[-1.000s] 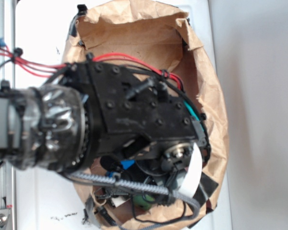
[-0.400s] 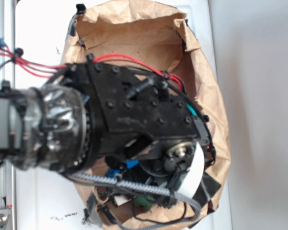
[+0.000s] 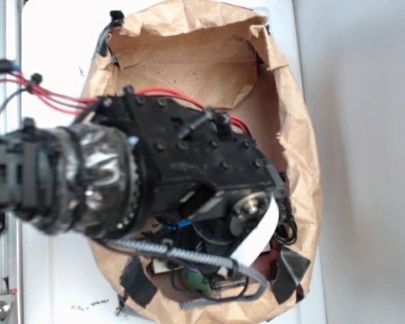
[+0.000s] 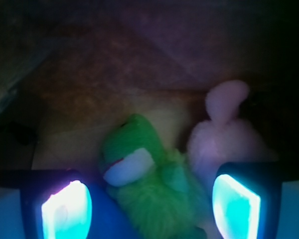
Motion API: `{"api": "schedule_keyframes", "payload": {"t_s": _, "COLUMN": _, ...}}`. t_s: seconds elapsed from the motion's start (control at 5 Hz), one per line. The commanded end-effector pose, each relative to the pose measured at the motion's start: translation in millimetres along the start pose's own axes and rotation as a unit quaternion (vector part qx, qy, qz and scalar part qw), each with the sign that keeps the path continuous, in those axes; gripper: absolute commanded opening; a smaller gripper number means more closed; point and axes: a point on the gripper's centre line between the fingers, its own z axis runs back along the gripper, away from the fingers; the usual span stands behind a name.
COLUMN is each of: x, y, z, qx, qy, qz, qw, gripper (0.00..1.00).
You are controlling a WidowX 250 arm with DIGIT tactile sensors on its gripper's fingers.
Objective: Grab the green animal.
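Note:
The green animal point(image 4: 154, 194) is a fuzzy lime-green plush with a darker head and a white band. In the wrist view it lies low in the middle, between the two glowing pads point(image 4: 67, 209) of my gripper point(image 4: 152, 209). The gripper is open, with one finger on each side of the toy and a gap to each. In the exterior view my black arm point(image 3: 189, 162) reaches down into a brown paper bag point(image 3: 189, 54). It hides the gripper, and only a scrap of the green animal point(image 3: 201, 282) shows under it.
A pink plush bunny point(image 4: 224, 134) lies right beside the green toy, close to the right finger. Something blue point(image 4: 109, 219) lies by the left finger. The bag's walls surround the arm on all sides, and cables point(image 3: 209, 260) hang below the wrist.
The arm has shifted slightly left and sunk lower into the bag. The green toy stays where it was.

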Motion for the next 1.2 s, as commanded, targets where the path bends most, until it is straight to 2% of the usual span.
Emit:
{"api": "schedule_keyframes", "payload": {"t_s": 0.0, "x": -1, "y": -13, "z": -1, "qx": -0.044, "qy": -0.001, "qz": -0.042, "qw": 0.998, "gripper": 1.00}}
{"api": "schedule_keyframes", "payload": {"t_s": 0.2, "x": -8, "y": -12, "z": -29, "qx": -0.001, "qy": 0.026, "qz": -0.040, "qw": 0.999, "gripper": 1.00}}
{"api": "schedule_keyframes", "payload": {"t_s": 0.4, "x": -6, "y": -25, "z": -51, "qx": 0.044, "qy": 0.030, "qz": -0.045, "qw": 0.998, "gripper": 1.00}}
{"api": "schedule_keyframes", "payload": {"t_s": 0.6, "x": -12, "y": -35, "z": -69, "qx": 0.062, "qy": 0.094, "qz": -0.062, "qw": 0.992, "gripper": 1.00}}
{"api": "schedule_keyframes", "payload": {"t_s": 1.0, "x": -14, "y": -36, "z": -65, "qx": -0.002, "qy": 0.110, "qz": -0.048, "qw": 0.993, "gripper": 1.00}}
